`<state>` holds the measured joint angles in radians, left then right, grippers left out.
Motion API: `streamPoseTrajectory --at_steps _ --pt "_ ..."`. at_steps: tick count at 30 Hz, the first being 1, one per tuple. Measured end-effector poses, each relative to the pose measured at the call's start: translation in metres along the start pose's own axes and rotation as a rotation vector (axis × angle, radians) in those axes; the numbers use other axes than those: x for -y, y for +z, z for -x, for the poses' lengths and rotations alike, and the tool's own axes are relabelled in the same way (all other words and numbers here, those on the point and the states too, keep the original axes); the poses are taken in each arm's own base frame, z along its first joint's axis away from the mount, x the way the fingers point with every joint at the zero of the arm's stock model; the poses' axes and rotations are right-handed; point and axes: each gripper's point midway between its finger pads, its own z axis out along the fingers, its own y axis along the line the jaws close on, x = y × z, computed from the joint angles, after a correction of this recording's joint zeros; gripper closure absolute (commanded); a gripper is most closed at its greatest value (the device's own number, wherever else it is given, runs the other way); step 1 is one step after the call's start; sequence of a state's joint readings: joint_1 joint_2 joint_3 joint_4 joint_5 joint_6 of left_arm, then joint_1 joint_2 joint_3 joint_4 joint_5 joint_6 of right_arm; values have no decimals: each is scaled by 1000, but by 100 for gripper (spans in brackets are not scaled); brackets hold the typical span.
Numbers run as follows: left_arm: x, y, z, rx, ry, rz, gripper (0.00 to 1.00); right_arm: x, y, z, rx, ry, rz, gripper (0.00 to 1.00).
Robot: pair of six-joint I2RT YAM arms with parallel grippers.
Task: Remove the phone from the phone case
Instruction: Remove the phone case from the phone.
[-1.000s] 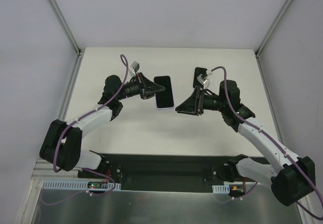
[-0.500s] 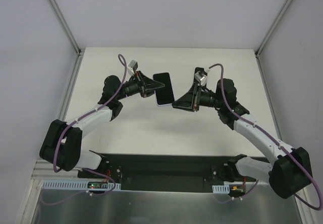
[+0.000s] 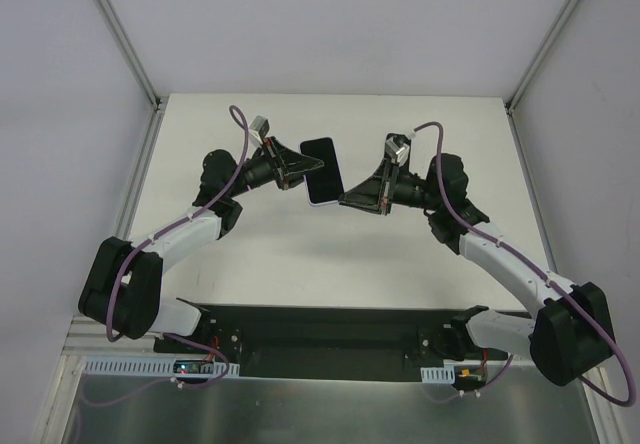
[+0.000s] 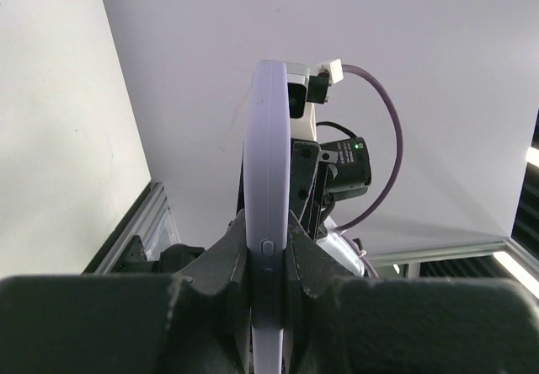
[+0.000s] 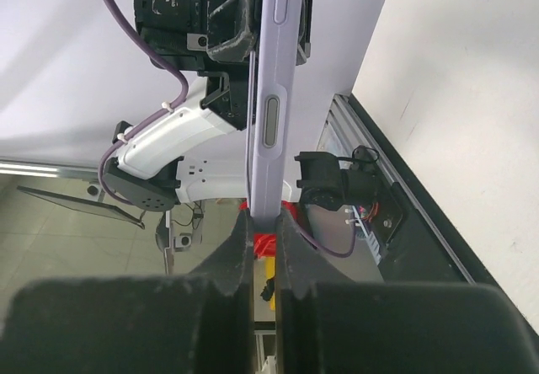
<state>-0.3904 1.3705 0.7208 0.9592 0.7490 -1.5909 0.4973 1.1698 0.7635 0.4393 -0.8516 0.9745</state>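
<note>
The phone in its lavender case [image 3: 321, 169] is held in mid-air above the table [image 3: 300, 254], black screen up towards the top camera. My left gripper [image 3: 306, 171] is shut on its left edge. My right gripper [image 3: 343, 200] is shut on its lower right corner. In the left wrist view the case [image 4: 266, 163] stands edge-on between the shut fingers [image 4: 307, 256], a side button showing at the pinch of my left gripper [image 4: 267, 252]. In the right wrist view the lavender edge [image 5: 274, 96] rises out of my right gripper [image 5: 264, 222], with the left arm behind it.
The table is white with grey walls on both sides and metal rails [image 3: 148, 164] along its edges. A black base plate [image 3: 330, 339] lies at the near edge between the arm bases.
My left gripper has carried the phone a little up and back. My right gripper has swung left to the phone and now grips its lower right corner. A black object behind the right arm now shows less.
</note>
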Motion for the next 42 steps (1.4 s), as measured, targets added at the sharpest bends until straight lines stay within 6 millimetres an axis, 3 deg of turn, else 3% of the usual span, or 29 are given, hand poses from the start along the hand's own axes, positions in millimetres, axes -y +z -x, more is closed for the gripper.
streamPoseTrajectory --at_steps 7,14,19,26,42 --pt "3 -1 3 12 -27 -8 100 -8 2 2 7 -26 33 99" --pt "-6 -4 10 62 -125 -1 100 -22 8 6 5 -67 60 99" --pt "3 -5 19 92 -176 -61 100 -37 17 14 5 -135 90 99" --pt "14 -9 22 118 -203 -129 100 -39 20 17 13 -193 125 99" --pt "36 -12 8 102 -195 -161 100 -52 21 5 -42 -383 353 99"
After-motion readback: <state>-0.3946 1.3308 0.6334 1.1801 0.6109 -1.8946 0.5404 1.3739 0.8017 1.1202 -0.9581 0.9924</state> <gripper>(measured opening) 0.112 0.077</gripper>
